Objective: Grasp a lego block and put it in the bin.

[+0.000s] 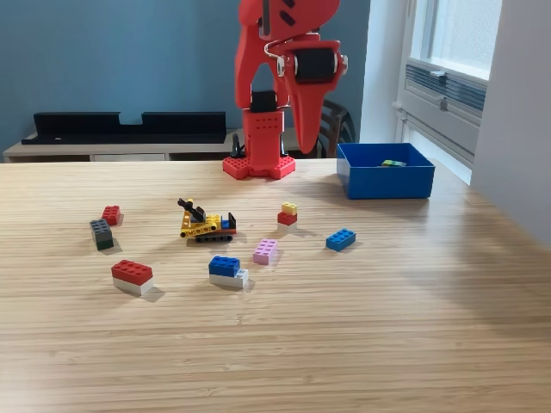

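Gripper (307,142) left of the bin (385,183)

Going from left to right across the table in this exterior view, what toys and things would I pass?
Grey block → small red block → red-on-white block → yellow toy digger → pink block → yellow-on-red block → blue block → blue bin.

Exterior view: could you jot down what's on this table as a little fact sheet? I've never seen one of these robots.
arm: red, folded up at the table's far edge
gripper: pointing down, holding nothing
bin: blue, at the view's right, something small inside
loose blocks: blue block, pink block, grey block, several stacked pairs
toy: yellow digger, mid-table
table: light wood
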Action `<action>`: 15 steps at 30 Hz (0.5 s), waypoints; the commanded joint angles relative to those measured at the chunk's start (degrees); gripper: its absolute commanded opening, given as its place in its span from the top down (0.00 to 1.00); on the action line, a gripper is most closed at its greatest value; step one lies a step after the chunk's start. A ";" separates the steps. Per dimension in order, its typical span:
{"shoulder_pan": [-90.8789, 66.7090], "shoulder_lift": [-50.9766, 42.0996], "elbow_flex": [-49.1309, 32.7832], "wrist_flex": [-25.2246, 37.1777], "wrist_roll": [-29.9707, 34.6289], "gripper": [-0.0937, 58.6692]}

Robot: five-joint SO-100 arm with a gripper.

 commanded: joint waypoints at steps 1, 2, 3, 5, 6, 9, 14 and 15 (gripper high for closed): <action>1.41 1.58 -0.70 0.88 -0.44 1.00; 1.49 1.58 -0.70 0.88 -0.62 1.00; 1.67 1.58 -0.70 0.88 -0.79 1.00; 2.11 1.58 -0.70 0.88 -1.14 1.00; 2.29 1.58 -0.70 0.88 -1.41 1.00; 2.81 1.58 -0.97 0.79 -2.11 1.00; 3.78 1.49 -1.85 0.79 -2.81 1.00; 4.04 1.49 -1.85 0.79 -2.90 1.00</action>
